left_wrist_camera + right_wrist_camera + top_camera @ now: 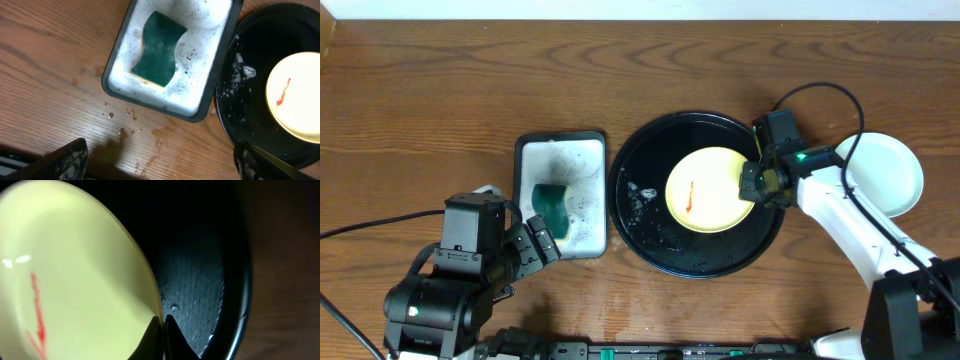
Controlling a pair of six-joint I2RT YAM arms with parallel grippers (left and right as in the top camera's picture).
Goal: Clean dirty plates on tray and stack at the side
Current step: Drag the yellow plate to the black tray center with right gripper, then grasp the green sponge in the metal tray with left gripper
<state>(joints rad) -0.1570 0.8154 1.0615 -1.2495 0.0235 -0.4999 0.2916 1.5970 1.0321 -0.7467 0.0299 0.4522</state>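
From overhead, a large round glossy black tray [650, 238] is sitting on the wooden tabletop [440, 90], a little toward the right edge from its middle. A pale yellow round plate [705, 190] is lying inside the tray, toward the tray's right side, and is carrying a thin red smear [691, 198]. The right tool [753, 186] is moving at the plate's right rim. A pale mint-white round plate [890, 175] is sitting off the tray near the tabletop's right edge, partly under the right arm. Just beside the black tray, on the side of the left edge, a small rectangular dark-rimmed tray [560, 138] is holding white foam [582, 205] and a green sponge [551, 205]. The left tool [542, 240] is hovering at that tray's near corner.

In the left wrist view, the left tool [157, 165] is standing with its jaws wide apart and holding nothing, over bare wood dotted with drips. Beyond it the sponge [159, 47] is lying in the foam, and the black tray [250, 125] with the yellow plate [297, 95] is showing at the right.

In the right wrist view, the right tool [163, 332] is pressing its tips together on the yellow plate's [75, 265] rim, the edge running into the seam between them. The wet black tray [200, 280] is lying beneath.
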